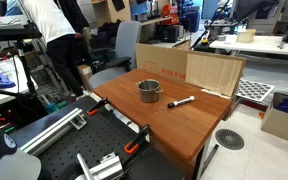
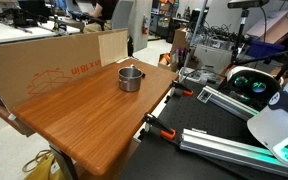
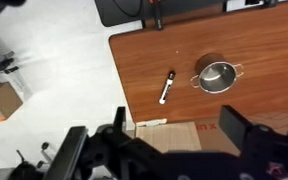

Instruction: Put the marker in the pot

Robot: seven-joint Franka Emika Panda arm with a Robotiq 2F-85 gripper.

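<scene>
The white marker (image 1: 181, 102) with a black end lies flat on the wooden table (image 1: 174, 125), a short way from the pot (image 1: 148, 91). The pot is small, round, silver-grey metal, standing upright and empty. In the wrist view the marker (image 3: 167, 87) lies beside the pot (image 3: 217, 77), both far below. My gripper (image 3: 181, 135) is open and empty, high above the table's edge and the cardboard. The pot also shows in an exterior view (image 2: 131, 77), where I cannot see the marker. The gripper is not visible in either exterior view.
Cardboard panels (image 1: 189, 68) stand along one table edge and also show in an exterior view (image 2: 44, 65). Orange clamps (image 1: 134, 145) grip the near edge. A person (image 1: 59, 40) and an office chair (image 1: 119, 50) are behind. The robot base (image 2: 284, 120) stands beside the table.
</scene>
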